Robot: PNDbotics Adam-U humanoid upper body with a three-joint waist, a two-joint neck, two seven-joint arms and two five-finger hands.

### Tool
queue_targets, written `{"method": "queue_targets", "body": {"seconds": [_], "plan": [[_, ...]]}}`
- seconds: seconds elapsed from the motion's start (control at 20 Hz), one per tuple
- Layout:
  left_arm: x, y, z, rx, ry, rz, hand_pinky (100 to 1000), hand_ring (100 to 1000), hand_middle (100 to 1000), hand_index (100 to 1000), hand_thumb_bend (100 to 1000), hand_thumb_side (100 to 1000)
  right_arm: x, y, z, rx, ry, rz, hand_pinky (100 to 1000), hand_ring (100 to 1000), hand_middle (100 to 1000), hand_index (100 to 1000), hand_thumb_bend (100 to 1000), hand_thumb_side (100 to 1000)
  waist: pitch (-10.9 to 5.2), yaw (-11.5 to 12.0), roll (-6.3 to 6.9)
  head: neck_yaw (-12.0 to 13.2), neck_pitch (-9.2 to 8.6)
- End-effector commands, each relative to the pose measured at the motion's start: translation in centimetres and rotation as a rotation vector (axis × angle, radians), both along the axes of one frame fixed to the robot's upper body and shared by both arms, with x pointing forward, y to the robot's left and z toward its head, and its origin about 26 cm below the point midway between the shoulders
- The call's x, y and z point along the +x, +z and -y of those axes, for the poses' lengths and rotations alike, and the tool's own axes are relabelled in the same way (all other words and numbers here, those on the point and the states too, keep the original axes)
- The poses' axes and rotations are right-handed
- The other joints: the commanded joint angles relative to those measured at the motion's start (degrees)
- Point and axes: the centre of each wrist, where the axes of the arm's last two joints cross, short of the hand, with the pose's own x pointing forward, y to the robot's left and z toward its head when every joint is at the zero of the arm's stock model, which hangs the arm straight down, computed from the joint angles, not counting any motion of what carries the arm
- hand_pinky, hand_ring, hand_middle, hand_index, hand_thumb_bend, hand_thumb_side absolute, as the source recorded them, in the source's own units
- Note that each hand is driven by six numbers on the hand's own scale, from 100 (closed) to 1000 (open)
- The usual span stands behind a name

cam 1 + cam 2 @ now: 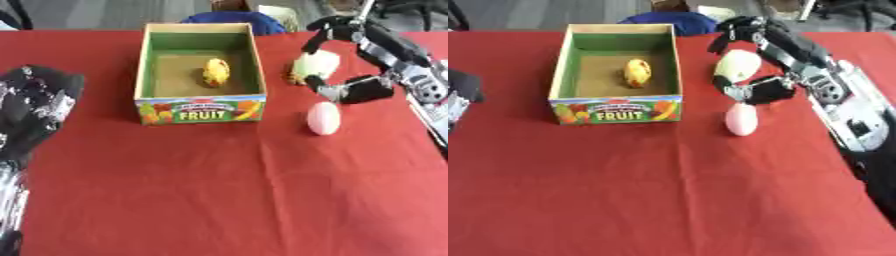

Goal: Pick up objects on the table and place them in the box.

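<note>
The right hand hovers open by a pale green object, right of the box. A pink egg lies just nearer. Inside the box, seemingly a yellow fruit. The left hand rests open at the left edge.

Open FRUIT box (yellow fruit inside), pale green object and pink egg beside it

Word "FRUIT" in white capitals on the box's colourful front panel; smaller line above it unreadable
</note>
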Motion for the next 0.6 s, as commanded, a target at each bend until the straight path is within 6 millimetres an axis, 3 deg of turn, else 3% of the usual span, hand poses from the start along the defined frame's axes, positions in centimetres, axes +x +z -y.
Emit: {"method": "queue_targets", "body": {"seconds": [0.05, 0.3, 0.6], "plan": [[-0.2, 1.0, -0.4, 0.018, 0.009, 0.035, 591, 521, 516, 561, 499, 355, 0.1, -0.6, 0.7, -0.043, -0.011, -0.049, 740, 909, 588, 734, 233, 227, -1.0, -0.1, 0.06, -0.2, -0.76], [-0.3, 1.0, -0.4, 0.017, 0.01, 0.037, 590, 522, 516, 562, 499, 354, 0.9, -3.9, 1.2, -0.083, -0.046, -0.165, 748, 926, 621, 750, 247, 276, -1.01, 0.06, 0.22, -0.27, -0.85], [-0.3, 1.0, -0.4, 0.017, 0.009, 0.035, 590, 522, 516, 562, 498, 354, 1.3, -5.0, 1.6, -0.167, -0.061, -0.213, 756, 939, 663, 766, 271, 312, -1.12, 0.0, 0.12, -0.35, -0.87]]}}
